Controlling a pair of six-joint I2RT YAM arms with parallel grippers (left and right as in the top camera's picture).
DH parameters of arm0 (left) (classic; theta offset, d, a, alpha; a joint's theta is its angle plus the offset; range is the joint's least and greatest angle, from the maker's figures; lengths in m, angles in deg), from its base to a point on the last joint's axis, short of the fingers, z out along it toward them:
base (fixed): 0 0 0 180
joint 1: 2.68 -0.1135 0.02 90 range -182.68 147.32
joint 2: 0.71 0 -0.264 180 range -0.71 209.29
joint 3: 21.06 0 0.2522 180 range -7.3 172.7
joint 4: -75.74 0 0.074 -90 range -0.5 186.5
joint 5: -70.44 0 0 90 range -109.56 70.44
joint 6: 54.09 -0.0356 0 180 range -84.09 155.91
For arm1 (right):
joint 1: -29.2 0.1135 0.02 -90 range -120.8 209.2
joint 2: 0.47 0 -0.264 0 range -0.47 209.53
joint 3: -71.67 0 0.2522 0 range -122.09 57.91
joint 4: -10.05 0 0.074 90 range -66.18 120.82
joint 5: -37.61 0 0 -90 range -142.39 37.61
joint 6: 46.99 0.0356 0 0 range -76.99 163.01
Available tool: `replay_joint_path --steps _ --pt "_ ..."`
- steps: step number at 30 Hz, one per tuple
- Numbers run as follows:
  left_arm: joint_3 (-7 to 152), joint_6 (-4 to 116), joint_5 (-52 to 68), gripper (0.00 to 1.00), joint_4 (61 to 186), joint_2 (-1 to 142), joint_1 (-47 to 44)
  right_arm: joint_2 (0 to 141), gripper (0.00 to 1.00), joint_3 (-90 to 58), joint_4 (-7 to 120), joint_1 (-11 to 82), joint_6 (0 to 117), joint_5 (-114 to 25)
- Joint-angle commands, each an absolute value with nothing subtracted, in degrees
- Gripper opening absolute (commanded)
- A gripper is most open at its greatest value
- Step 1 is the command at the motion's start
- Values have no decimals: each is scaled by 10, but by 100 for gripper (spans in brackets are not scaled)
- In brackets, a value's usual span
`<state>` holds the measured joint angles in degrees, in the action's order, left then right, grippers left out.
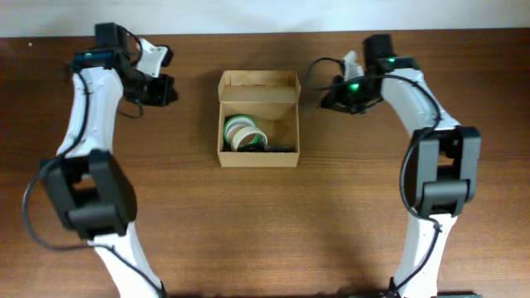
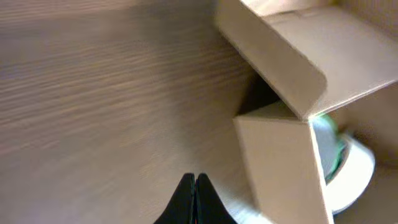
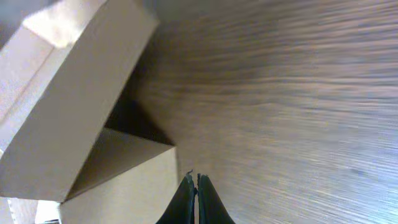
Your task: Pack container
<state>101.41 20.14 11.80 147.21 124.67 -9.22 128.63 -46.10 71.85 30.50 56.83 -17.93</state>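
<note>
Your container sits in the middle of the desk, its flap lid standing open and tape rolls inside. Loading looks done, since nothing lies loose around the container, and I judge that closing the lid is what remains. The left claw and right claw are pinched together and empty, flanking the container's lid end.

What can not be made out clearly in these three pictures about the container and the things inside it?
Overhead: a dark thing beside the tape rolls in the container is too small to identify.
Left wrist: the rolls are mostly hidden behind the container's wall, and the picture is blurred.
Right wrist: nearly everything inside is hidden by the container's own outer walls.
</note>
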Motion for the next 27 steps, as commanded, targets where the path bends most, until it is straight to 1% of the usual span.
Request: replay_joint_path --steps 1,5,8,16,27 --pt "1015 237 283 2 1449 1309 -92 1286 4 -462 720 302 582 -159" --pt "1015 283 395 2 1384 1360 -92 1293 4 -462 710 303 587 -154" --pt "1015 325 440 2 1342 1386 -90 1307 4 -462 693 303 599 -119" --pt "1015 362 428 2 1284 1398 -64 1359 4 -462 651 307 631 -43" --pt "1015 394 405 2 1270 1431 -49 1371 4 -462 608 328 631 -26"
